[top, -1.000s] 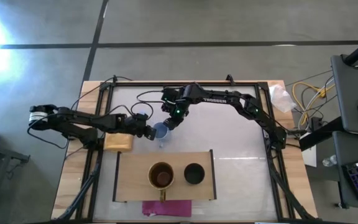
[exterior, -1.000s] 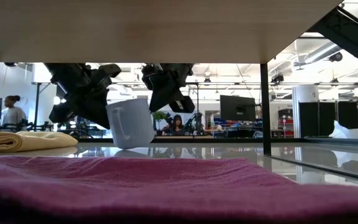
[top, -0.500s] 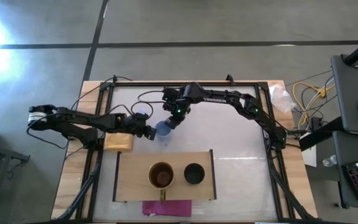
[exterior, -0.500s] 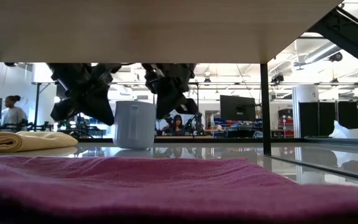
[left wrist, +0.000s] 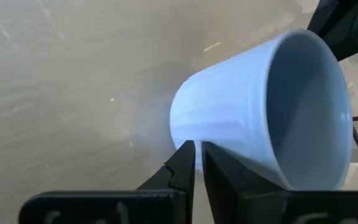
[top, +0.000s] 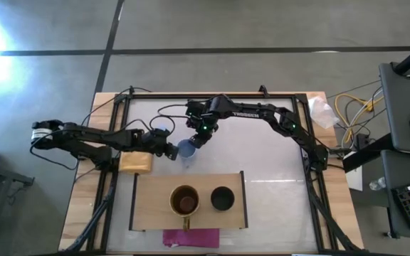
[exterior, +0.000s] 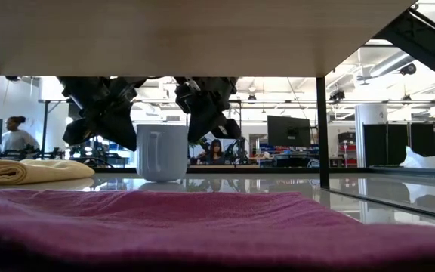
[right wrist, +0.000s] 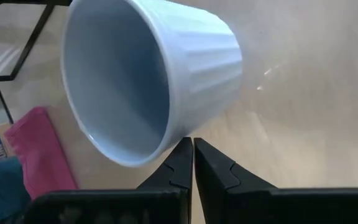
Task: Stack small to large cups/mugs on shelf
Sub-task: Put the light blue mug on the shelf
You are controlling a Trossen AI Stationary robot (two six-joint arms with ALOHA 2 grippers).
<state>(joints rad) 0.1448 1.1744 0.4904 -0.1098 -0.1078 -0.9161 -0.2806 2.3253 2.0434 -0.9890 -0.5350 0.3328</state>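
Observation:
The pale blue mug stands upright on its base on the table behind the shelf, and shows in the low view too. My left gripper is shut at the mug's left side. My right gripper is shut at its far right side. The brown mug and the black cup stand side by side on the light-wood shelf. My left gripper has its shut fingertips against the mug's outer wall, slanting down from the table's left. The mug stands on the table. My right gripper has its shut fingertips against the outer wall just below the rim, slanting down from the far right.
A folded yellow cloth lies left of the mug, beside the left arm. A magenta strip lies at the shelf's near edge and fills the low view's foreground. Bare table lies to the right of the mug.
The pale blue mug was tilted a second ago, its base partly off the table. It now stands upright on its base between the two shut grippers, which have shifted only a little.

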